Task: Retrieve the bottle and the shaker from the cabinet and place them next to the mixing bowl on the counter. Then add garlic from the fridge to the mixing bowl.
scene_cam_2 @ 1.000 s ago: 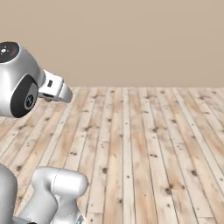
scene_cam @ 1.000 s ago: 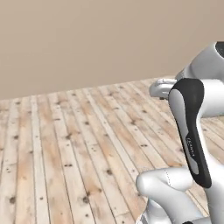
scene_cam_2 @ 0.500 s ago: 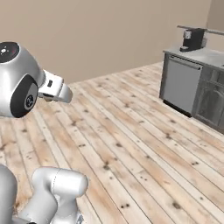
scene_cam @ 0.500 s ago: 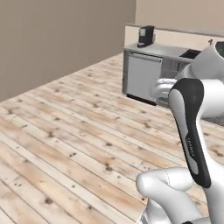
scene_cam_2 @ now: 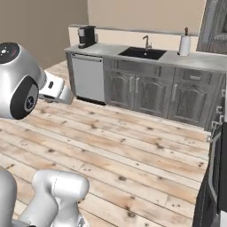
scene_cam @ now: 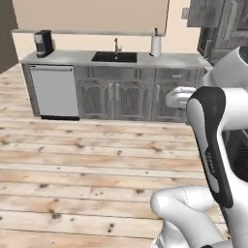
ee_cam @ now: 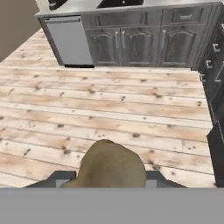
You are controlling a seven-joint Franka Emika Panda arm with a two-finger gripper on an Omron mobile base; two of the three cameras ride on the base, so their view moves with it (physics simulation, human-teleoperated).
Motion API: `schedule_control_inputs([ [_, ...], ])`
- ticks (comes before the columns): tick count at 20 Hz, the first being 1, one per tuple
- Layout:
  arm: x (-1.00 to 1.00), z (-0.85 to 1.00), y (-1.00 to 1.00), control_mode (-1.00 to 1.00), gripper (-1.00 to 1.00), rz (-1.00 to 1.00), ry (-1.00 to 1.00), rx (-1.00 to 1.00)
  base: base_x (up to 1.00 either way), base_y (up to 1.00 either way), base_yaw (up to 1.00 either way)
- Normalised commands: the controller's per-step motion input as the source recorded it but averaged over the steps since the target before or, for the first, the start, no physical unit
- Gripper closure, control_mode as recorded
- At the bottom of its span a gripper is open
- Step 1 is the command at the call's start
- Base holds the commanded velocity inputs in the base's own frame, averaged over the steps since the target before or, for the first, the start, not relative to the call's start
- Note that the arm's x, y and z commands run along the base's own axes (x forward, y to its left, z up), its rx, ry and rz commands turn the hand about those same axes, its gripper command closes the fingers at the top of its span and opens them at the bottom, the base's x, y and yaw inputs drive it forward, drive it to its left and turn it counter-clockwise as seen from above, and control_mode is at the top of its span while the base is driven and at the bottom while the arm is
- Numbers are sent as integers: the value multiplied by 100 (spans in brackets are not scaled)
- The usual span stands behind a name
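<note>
In the hand view my gripper [ee_cam: 109, 180] is shut on the garlic [ee_cam: 111, 164], a brownish-tan rounded lump. It sits between the two dark fingertips [ee_cam: 57, 178] and hangs above the wooden floor. Ahead runs the counter [scene_cam: 72, 57] [scene_cam_2: 195, 60] [ee_cam: 131, 5], a pale worktop over grey doors and drawers. A dark grey woodgrain cabinet [scene_cam: 218, 19] [scene_cam_2: 215, 26] hangs at the far right. The bottle, the shaker, the mixing bowl and the fridge are out of view.
On the counter are a sink with a tap [scene_cam: 115, 56] [scene_cam_2: 144, 52], a black coffee machine [scene_cam: 43, 42] [scene_cam_2: 86, 36] and a paper towel roll [scene_cam: 156, 46] [scene_cam_2: 184, 44]. A dishwasher [scene_cam: 54, 91] [ee_cam: 70, 40] stands under its left end. A dark drawer unit [ee_cam: 214, 74] lines the right. Open plank floor lies between.
The base has turned, so both base views have swung from a bare wall and floor to the kitchen counter run. The arm holds the same pose.
</note>
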Motion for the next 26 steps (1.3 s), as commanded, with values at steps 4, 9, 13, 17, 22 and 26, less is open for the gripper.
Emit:
schedule_control_inputs([
  [4, 0, 0, 0, 100, 100, 0, 0, 0, 88, 34, -51],
  [9, 0, 0, 0, 100, 100, 0, 0, 0, 100, 69, -23],
  [13, 0, 0, 0, 100, 100, 0, 0, 0, 100, 69, -31],
  [17, 0, 0, 0, 100, 100, 0, 0, 0, 100, 70, -61],
  [22, 0, 0, 0, 100, 100, 0, 0, 0, 100, 80, -65],
  [26, 0, 0, 0, 100, 100, 0, 0, 0, 100, 86, -60],
])
